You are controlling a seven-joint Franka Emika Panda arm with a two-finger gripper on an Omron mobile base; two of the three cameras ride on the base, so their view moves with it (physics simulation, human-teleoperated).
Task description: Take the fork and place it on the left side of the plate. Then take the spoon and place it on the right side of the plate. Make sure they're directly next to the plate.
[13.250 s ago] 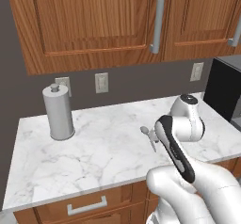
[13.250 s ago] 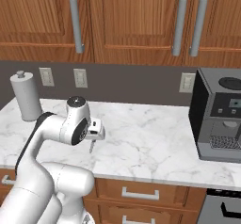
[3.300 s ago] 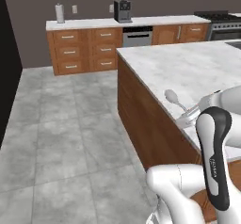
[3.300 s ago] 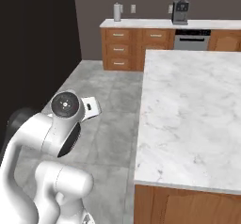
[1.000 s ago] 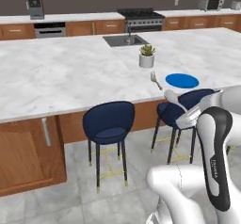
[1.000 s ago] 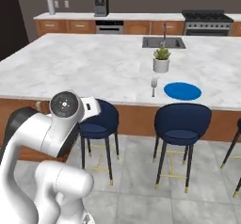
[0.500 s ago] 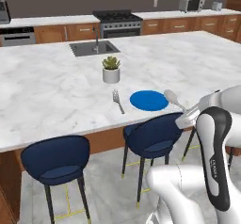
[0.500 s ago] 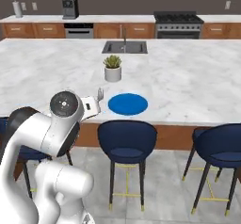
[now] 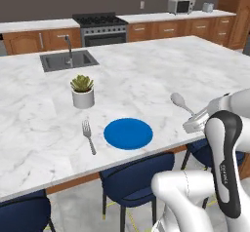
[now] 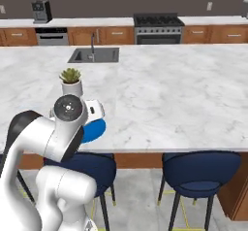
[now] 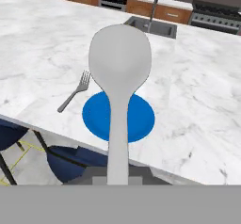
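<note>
The bright-blue plate (image 9: 128, 133) lies near the front edge of the marble island. The fork (image 9: 88, 136) rests flat just left of it, with a narrow gap between them. My gripper (image 9: 195, 124) hangs off the island's front edge, right of the plate, shut on the spoon (image 9: 181, 102), whose bowl points up and away. In the hand view the spoon (image 11: 120, 68) stands upright in front of the plate (image 11: 94, 117), and the fork (image 11: 75, 91) lies angled to the left. In the right base view my arm covers most of the plate (image 10: 95, 129).
A small potted plant (image 9: 82, 91) stands behind the fork. Farther back is a sink (image 9: 68, 60) with a faucet. Dark blue stools (image 9: 134, 182) sit under the island's front edge. Bare marble stretches right of the plate. A stove and cabinets line the far wall.
The whole picture has shifted as the base drove along the island, so plate and fork now sit nearer and farther left. The spoon stays in the shut gripper.
</note>
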